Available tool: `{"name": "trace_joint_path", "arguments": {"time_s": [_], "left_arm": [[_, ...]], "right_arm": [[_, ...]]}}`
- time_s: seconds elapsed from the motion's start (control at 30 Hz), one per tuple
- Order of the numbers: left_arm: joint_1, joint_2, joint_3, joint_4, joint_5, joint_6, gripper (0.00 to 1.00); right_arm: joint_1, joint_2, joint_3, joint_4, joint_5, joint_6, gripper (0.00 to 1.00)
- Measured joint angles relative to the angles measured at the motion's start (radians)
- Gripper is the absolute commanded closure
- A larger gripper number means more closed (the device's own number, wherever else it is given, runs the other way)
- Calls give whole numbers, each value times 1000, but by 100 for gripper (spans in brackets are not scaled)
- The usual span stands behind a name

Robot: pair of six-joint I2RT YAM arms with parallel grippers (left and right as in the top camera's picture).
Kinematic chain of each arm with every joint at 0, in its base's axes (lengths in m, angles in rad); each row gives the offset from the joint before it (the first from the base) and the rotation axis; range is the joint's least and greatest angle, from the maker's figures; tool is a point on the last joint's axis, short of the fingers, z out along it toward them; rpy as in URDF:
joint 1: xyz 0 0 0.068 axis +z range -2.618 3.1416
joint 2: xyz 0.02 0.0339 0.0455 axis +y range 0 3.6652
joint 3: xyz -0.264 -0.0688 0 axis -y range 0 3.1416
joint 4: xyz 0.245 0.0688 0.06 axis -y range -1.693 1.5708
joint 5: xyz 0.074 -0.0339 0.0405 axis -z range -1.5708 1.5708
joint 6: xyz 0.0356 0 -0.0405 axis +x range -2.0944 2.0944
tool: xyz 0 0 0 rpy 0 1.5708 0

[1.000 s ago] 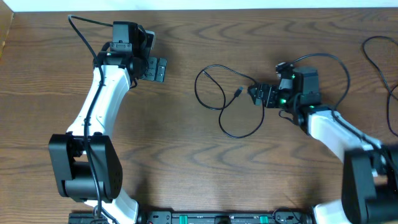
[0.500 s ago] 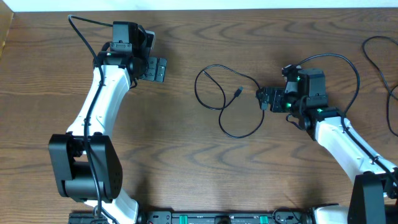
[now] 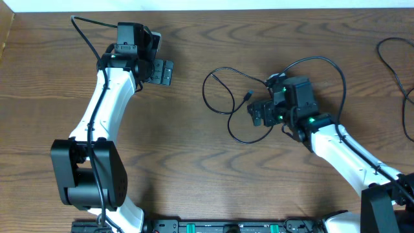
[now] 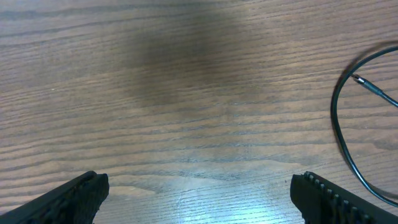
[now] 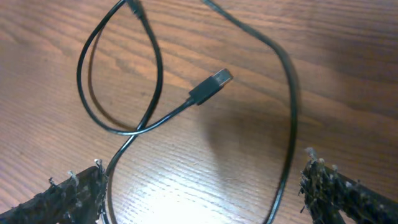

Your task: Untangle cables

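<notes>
A thin black cable (image 3: 204, 92) lies in loose loops at the table's centre, its small plug (image 3: 249, 95) free on the wood. My right gripper (image 3: 255, 114) hovers open over the loop's right side. In the right wrist view the cable (image 5: 287, 93) runs down between the fingers (image 5: 71, 198), touching neither, with its plug (image 5: 211, 84) ahead of them. My left gripper (image 3: 167, 72) stands open at the far left, over bare wood. In the left wrist view, the gripper (image 4: 199, 199) holds nothing and a curve of cable (image 4: 337, 121) shows at the right edge.
Another thin black cable (image 3: 380, 49) trails along the table's far right edge. The right arm's own thicker cord (image 3: 323, 59) arches above its wrist. The table's back edge runs just behind the left gripper.
My right gripper has shifted left and toward the front, from beside the plug to over the cable's lower loop. The left arm and the cable have not moved.
</notes>
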Motion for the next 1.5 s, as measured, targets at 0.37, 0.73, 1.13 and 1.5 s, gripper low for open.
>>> {"name": "trace_joint_path", "arguments": {"time_s": [0.37, 0.73, 1.13, 1.5], "left_arm": [[0, 0, 0, 0, 0, 0, 2], [0, 0, 0, 0, 0, 0, 2], [0, 0, 0, 0, 0, 0, 2], [0, 0, 0, 0, 0, 0, 2]], "right_arm": [[25, 0, 0, -2, 42, -36, 1], [25, 0, 0, 27, 46, -39, 1], [45, 0, 0, 39, 46, -39, 1], [161, 109, 0, 69, 52, -14, 1]]}}
